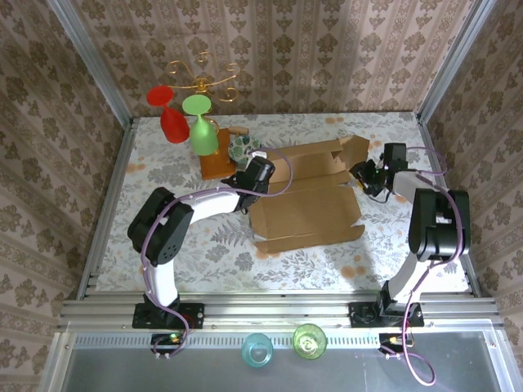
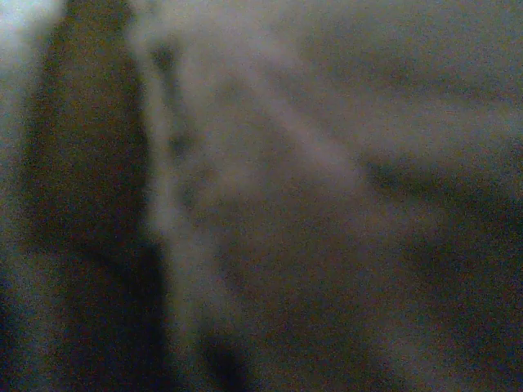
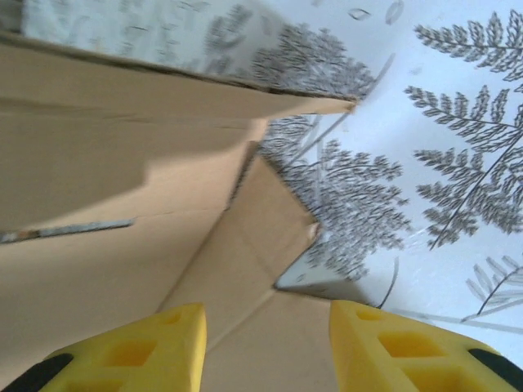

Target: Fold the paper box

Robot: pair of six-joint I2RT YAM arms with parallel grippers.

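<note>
A tan paper box (image 1: pixel 310 200) is lying half-folded in the middle of a table (image 1: pixel 327 131) covered with a fern-print cloth, seen from above. Its far half is standing up as low walls around a shallow tray of bare cardboard, while its near half is lying flat as a wide panel toward the arms. The left gripper (image 1: pixel 263 173) is sitting at the box's far-left corner with its fingers closed; whether they are pinching cardboard cannot be told, since the left wrist view is a dark blur. The right gripper (image 1: pixel 359 174) is hovering at the box's far-right corner. In the right wrist view its yellow fingers (image 3: pixel 131 351) are standing apart around nothing, with a small corner flap of the box (image 3: pixel 122 204) lying just past them against the table (image 3: pixel 458 122). At the back left, a red glass (image 1: pixel 167 114) and a green glass (image 1: pixel 201 126) are hanging upside down from a gold rack (image 1: pixel 200 73) beside a wooden board (image 1: pixel 219 166). Near the arms' bases, a teal cup (image 1: pixel 257 350) and a green cup (image 1: pixel 309 340) are standing side by side; their contents cannot be made out.
</note>
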